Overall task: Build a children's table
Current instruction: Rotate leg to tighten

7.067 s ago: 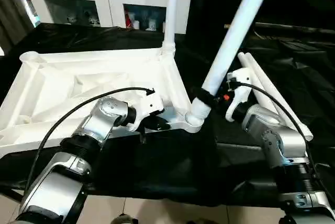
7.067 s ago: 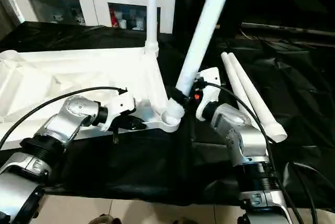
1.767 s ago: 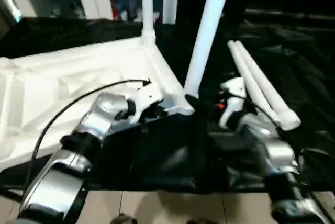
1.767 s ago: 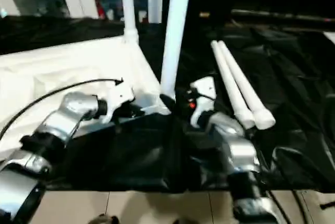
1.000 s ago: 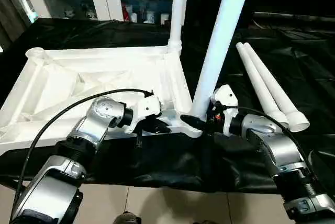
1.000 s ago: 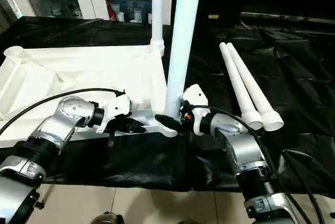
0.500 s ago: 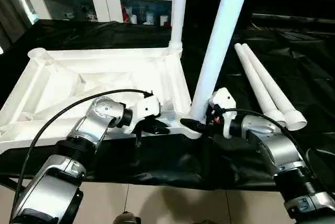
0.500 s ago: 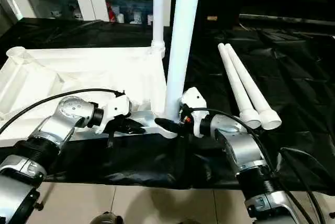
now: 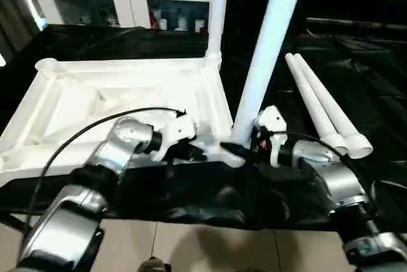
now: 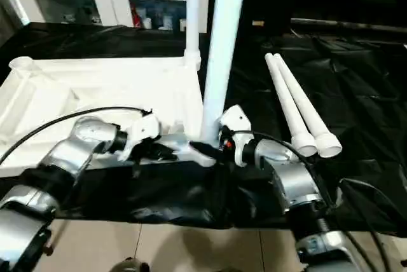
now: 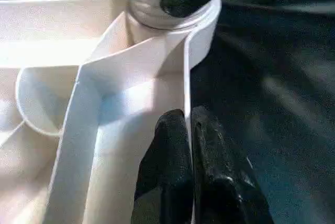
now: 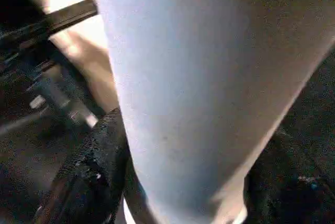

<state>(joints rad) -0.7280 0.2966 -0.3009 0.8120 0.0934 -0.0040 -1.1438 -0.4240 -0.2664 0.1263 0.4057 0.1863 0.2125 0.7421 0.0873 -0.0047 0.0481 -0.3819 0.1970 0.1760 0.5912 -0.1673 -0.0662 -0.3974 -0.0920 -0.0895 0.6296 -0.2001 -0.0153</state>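
gripping the light, stiff, slippery leg (image 9: 264,68) near its base, right gripper (image 9: 245,149) straddles it; left gripper (image 11: 187,130) pinches the table's rim (image 11: 187,85) on the near side.

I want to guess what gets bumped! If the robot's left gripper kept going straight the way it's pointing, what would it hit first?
Probably the near corner socket of the tabletop, where the standing leg is plugged in. The left gripper is pinched on the tabletop's edge wall, pointing along it toward that corner.
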